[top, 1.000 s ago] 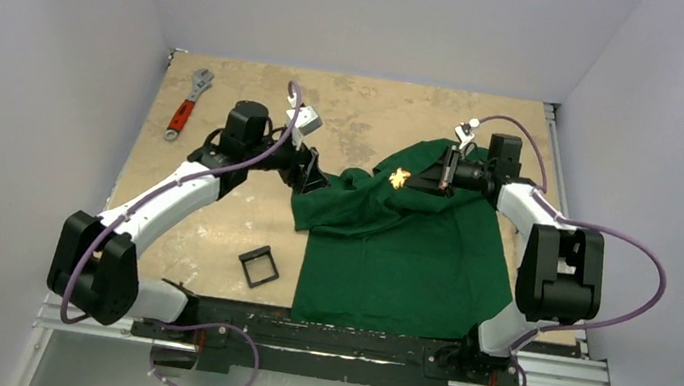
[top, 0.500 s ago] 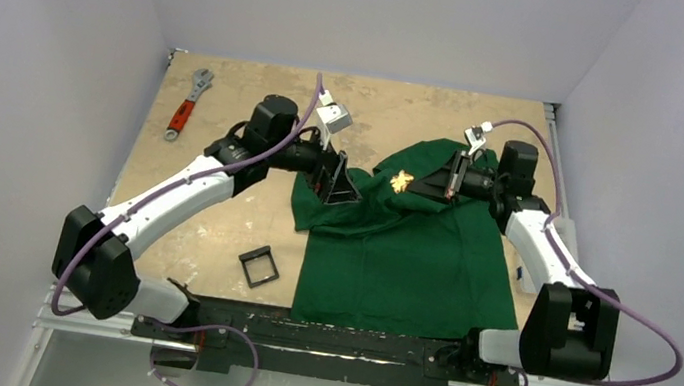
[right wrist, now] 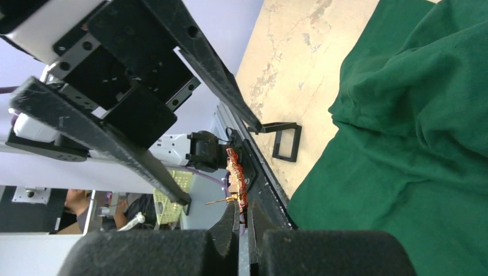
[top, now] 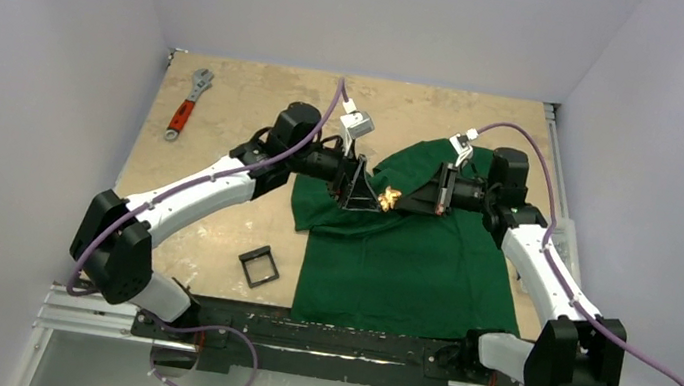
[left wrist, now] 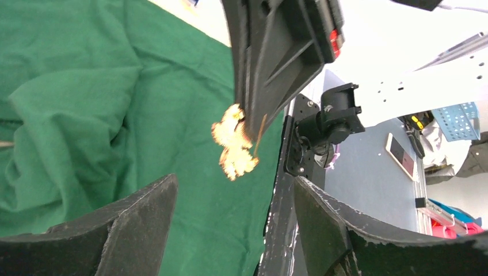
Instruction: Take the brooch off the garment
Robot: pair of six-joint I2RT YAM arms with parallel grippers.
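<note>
Orange, jagged brooch sits pinched in your right gripper above the rumpled green garment; your left gripper gapes wide just left of it, square black frame nearer.

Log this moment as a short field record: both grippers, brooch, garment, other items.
right gripper: shut on the brooch
left gripper: open, empty, facing the brooch
brooch: orange-gold, pin bare, off the cloth
garment: green T-shirt, rumpled, on the table
other items: red-handled wrench far left; black square frame beside the shirt
</note>
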